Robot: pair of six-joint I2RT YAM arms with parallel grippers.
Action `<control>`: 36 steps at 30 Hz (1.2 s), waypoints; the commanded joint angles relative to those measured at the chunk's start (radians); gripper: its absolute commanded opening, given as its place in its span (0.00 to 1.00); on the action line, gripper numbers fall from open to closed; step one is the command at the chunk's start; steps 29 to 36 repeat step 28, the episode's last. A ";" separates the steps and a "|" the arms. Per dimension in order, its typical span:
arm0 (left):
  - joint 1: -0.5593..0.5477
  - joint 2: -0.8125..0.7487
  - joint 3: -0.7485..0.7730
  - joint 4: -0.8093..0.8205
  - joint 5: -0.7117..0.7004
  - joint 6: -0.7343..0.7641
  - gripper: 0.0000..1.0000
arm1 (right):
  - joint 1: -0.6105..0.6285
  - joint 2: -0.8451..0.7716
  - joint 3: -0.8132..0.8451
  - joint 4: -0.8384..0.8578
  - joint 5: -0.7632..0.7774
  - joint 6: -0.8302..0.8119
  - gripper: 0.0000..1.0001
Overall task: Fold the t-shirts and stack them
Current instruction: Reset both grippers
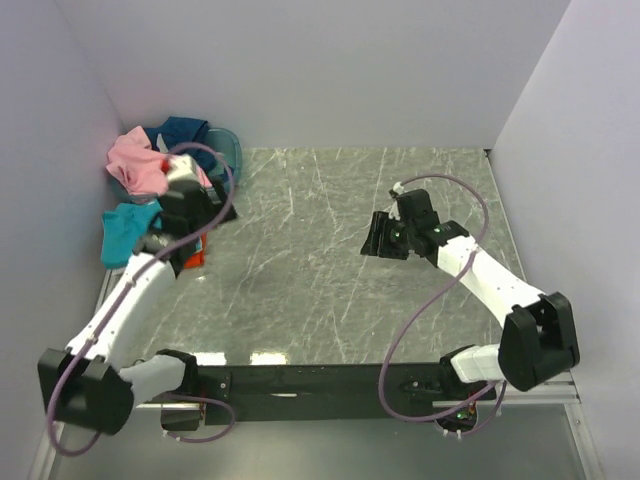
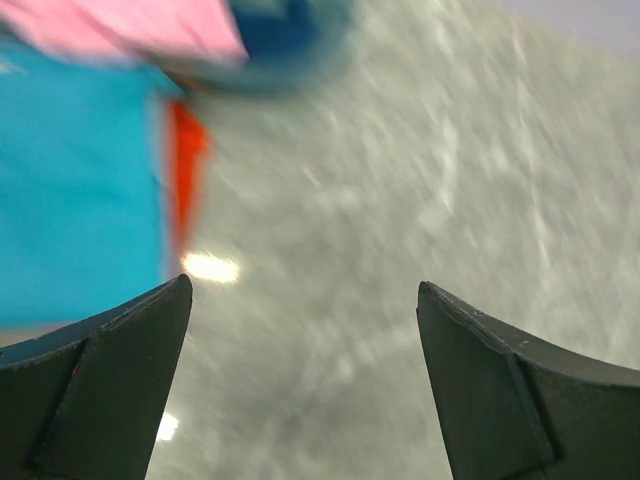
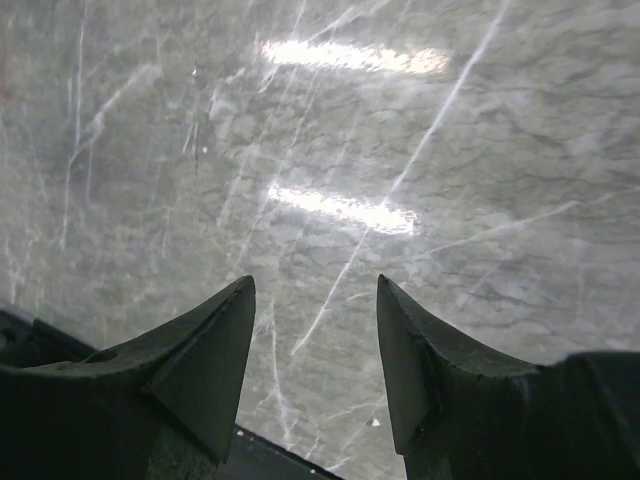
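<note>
My left pincer [image 2: 305, 290] hangs wide open and holds nothing. My right pincer [image 3: 315, 285] is parted more narrowly, also empty, over the bench [image 1: 330, 260]. I judge the work under way, since the teal shirt lies folded and stacked on the orange one. Far left, the teal shirt [image 1: 125, 232] and orange shirt [image 1: 193, 258] lie nearest my left pincer. The pink shirt [image 1: 138, 165] and navy shirt [image 1: 185, 132] are heaped on the basket [image 1: 228, 150] behind. The bench is glossy grey veined marble, and pale walls [image 1: 320, 70] enclose it.

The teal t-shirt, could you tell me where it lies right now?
In the top view, the teal t-shirt lies against the left wall, nearer than the pink t-shirt, beside the left gripper.
</note>
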 commanded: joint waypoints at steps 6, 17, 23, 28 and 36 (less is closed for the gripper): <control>-0.320 -0.168 -0.228 0.117 -0.154 -0.238 1.00 | -0.001 -0.144 -0.099 0.135 0.135 0.032 0.59; -0.364 -0.197 -0.269 0.160 -0.188 -0.245 0.99 | -0.001 -0.211 -0.187 0.205 0.175 0.072 0.59; -0.364 -0.185 -0.268 0.197 -0.175 -0.222 0.99 | -0.001 -0.257 -0.225 0.228 0.203 0.084 0.59; -0.364 -0.169 -0.259 0.185 -0.194 -0.215 1.00 | -0.002 -0.263 -0.244 0.244 0.208 0.089 0.59; -0.364 -0.169 -0.259 0.185 -0.194 -0.215 1.00 | -0.002 -0.263 -0.244 0.244 0.208 0.089 0.59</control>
